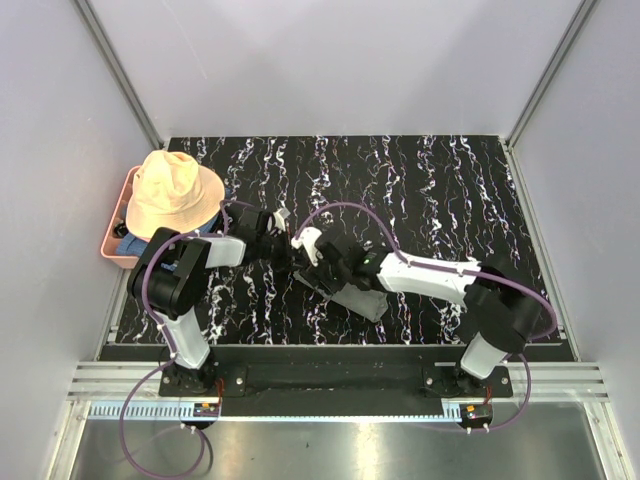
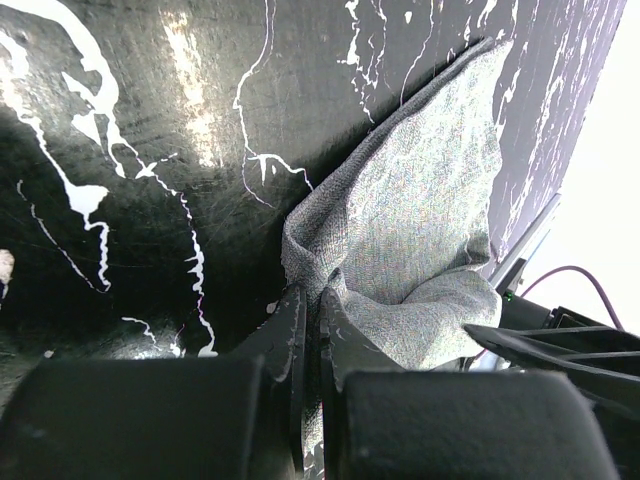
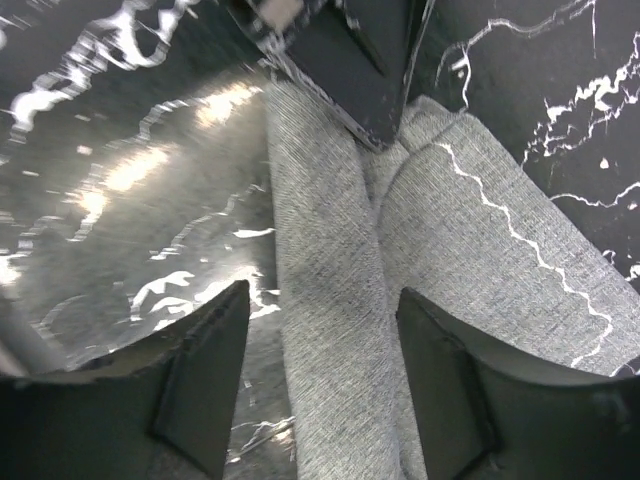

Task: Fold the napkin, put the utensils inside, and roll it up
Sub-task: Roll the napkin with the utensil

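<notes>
The grey napkin [image 1: 362,299] lies bunched and partly rolled on the black marbled table, between the two arms. My left gripper [image 2: 312,305] is shut on a pinched edge of the napkin [image 2: 420,220]; in the top view it [image 1: 290,248] sits at the napkin's left end. My right gripper [image 3: 320,335] is open, its fingers [image 3: 200,370] astride a long rolled fold of the napkin [image 3: 330,300] without touching it; in the top view it [image 1: 312,256] is right next to the left gripper. No spoon or dark utensil shows in any view.
A peach floppy hat [image 1: 172,190] rests on a pink bin [image 1: 112,240] with a blue cloth [image 1: 133,246] at the table's left edge. Grey walls stand on the left, right and back. A metal rail [image 1: 340,378] runs along the near edge.
</notes>
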Tool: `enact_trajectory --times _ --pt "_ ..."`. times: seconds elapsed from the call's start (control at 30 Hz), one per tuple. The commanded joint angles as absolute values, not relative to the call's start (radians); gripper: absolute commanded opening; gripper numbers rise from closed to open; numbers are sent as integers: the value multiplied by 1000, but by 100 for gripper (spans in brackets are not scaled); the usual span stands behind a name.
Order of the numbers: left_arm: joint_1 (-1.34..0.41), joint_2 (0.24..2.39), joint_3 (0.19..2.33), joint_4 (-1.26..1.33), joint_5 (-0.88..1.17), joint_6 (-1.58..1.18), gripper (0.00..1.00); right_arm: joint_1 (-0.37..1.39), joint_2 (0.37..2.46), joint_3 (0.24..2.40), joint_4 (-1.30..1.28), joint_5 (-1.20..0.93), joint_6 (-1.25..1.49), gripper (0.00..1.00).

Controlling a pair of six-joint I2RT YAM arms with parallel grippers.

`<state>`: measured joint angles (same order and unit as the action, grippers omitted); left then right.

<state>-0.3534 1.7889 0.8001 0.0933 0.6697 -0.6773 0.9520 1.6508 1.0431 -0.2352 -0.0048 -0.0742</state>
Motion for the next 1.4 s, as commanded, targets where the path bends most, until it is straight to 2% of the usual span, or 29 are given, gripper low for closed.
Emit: enact_trajectory --times 0.0,0.13,0.23,0.67,0.77,0.8,0.87,0.9,1.03,1.13,1.37 --pt "-356 1798 834 54 647 -655 0 989 1687 1031 -232 115 -114 65" --pt "-356 1796 836 51 646 -655 0 1009 1703 1020 -230 114 -107 56" --pt "-356 1796 838 49 646 -655 0 1020 1704 1012 -229 104 -98 54" --pt "-354 1783 848 41 646 -657 0 1020 1839 1035 -281 91 -25 59" --pt "-351 1770 850 44 646 -653 0 1020 1874 1058 -319 57 -6 45" --pt "-348 1763 847 48 643 -653 3 1020 1875 1057 -325 37 -6 42" --pt "-327 1732 836 57 628 -657 19 1012 1862 1048 -321 -45 21 34" --pt "-318 1717 830 67 623 -661 33 1005 1856 1039 -311 -79 26 33" --pt "-272 1640 798 69 586 -661 53 936 1815 994 -247 -257 58 30" --pt "-258 1599 770 71 551 -660 59 871 1796 960 -186 -385 71 30" --pt "-258 1519 652 212 581 -666 60 729 1848 946 -97 -733 106 30"
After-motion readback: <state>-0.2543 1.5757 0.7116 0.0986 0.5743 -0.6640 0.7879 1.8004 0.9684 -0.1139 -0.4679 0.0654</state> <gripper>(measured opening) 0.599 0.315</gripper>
